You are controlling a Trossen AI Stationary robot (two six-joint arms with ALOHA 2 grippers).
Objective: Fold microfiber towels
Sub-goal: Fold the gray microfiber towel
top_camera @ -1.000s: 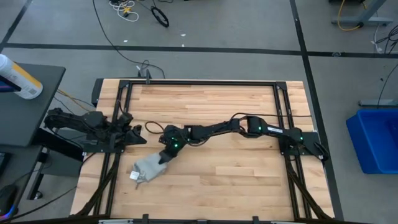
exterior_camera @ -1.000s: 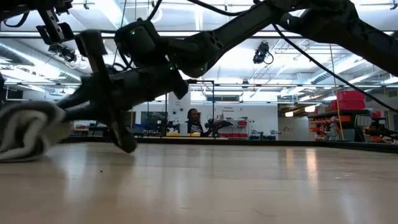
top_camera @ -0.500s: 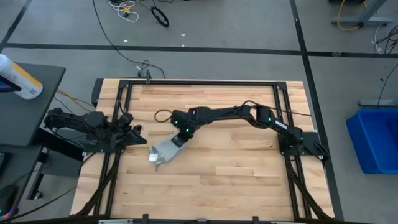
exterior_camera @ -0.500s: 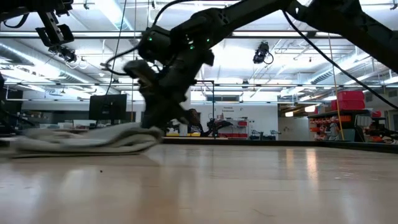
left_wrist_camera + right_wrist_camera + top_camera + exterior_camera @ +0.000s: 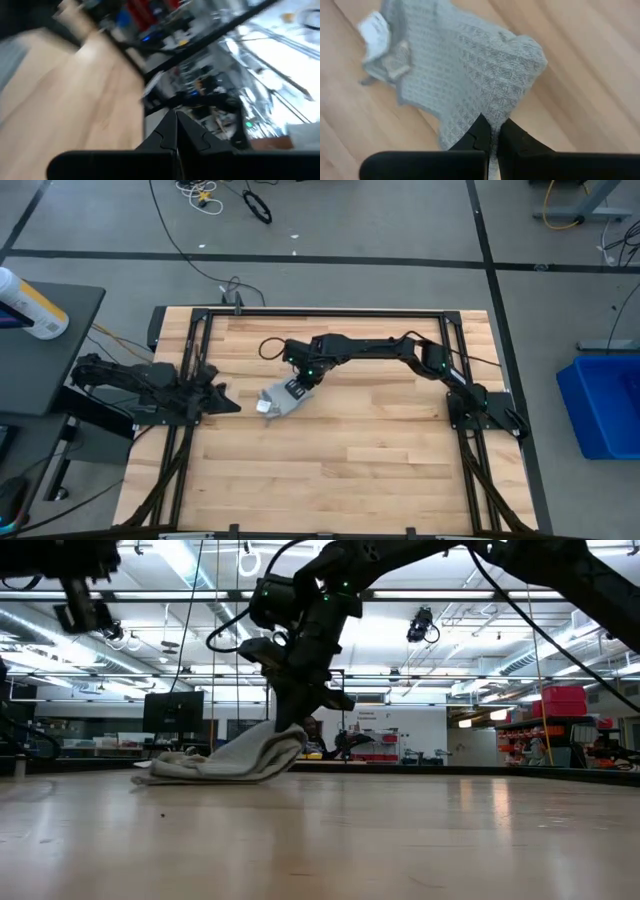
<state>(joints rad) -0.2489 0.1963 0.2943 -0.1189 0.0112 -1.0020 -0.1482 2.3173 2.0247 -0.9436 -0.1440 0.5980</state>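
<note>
The light grey-blue ribbed towel (image 5: 278, 400) lies bunched on the wooden table, left of centre, with its small white tag (image 5: 262, 406) at the end toward the table's left. It also shows in the low view (image 5: 225, 758) and in the right wrist view (image 5: 465, 60), where the tag (image 5: 374, 27) is at its far end. My right gripper (image 5: 298, 385) is shut on the towel's right end. My left gripper (image 5: 226, 403) waits shut and empty at the table's left edge; its fingers are closed together in the left wrist view (image 5: 176, 120). My right gripper pinches the towel's edge (image 5: 492, 117) between its two fingers, at the end opposite the tag. The fingers slant down from above and from the table's right (image 5: 295, 725). The held end is raised a little; the rest (image 5: 180, 768) trails slack on the table.
Black frame rails (image 5: 320, 313) run around the table top. Bare wood (image 5: 380, 460) lies near and right of the towel. A cable loop (image 5: 270, 348) hangs by my right arm. The room shows beyond the table, with a person (image 5: 312, 735) far off.
My right gripper has gone toward the table's far edge and right, staying shut on the towel. The towel has slid along the table behind it from the near left and has turned, with the tag end trailing.
</note>
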